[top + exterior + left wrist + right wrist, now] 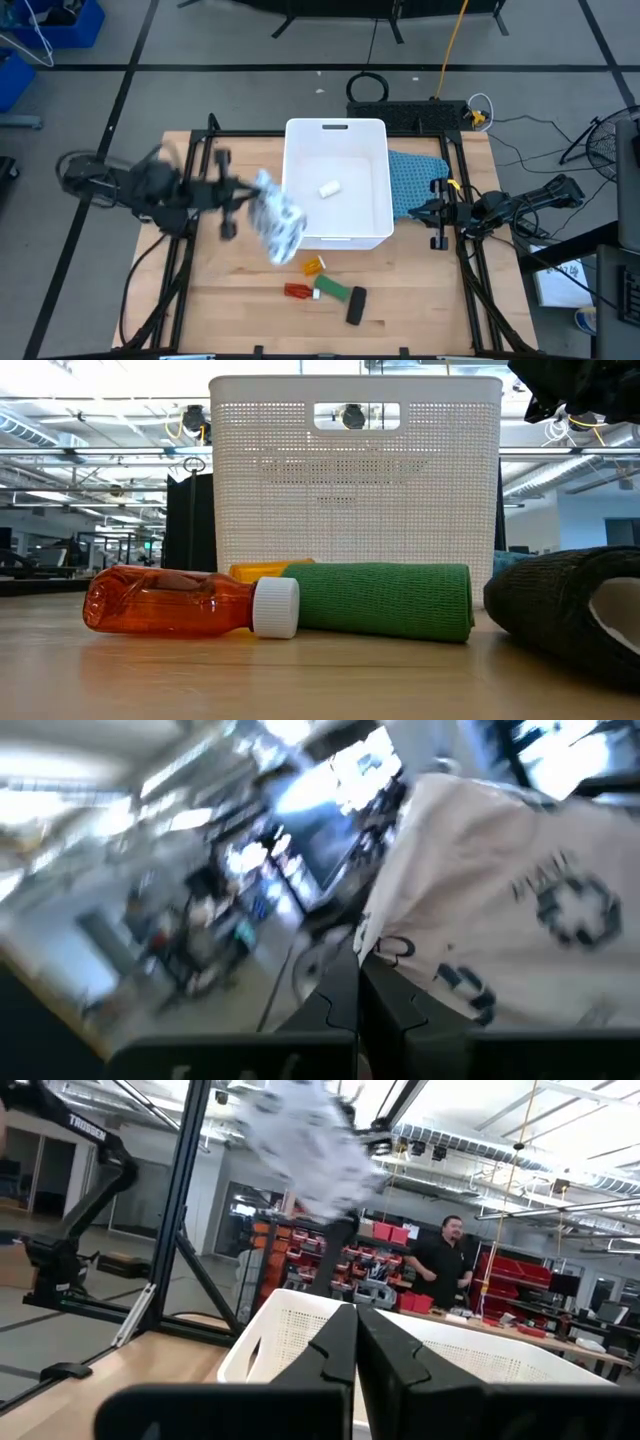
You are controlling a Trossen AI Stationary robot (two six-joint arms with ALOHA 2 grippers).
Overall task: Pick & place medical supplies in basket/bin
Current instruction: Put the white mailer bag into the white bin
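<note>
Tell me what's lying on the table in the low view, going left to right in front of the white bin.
Orange vial with its white cap → green bar → black oblong at the right edge. A yellow item behind the vial and bar overlaps both, so it is left out.

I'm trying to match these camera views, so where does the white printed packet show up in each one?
High view: packet in the left claw, at the white bin's near-left corner.
Low view: not in it.
Left wrist view: packet fills the right side, above the claw.
Right wrist view: packet blurred, top centre, above the bin.
Shared landmark: the white bin, in all but the left wrist view.
</note>
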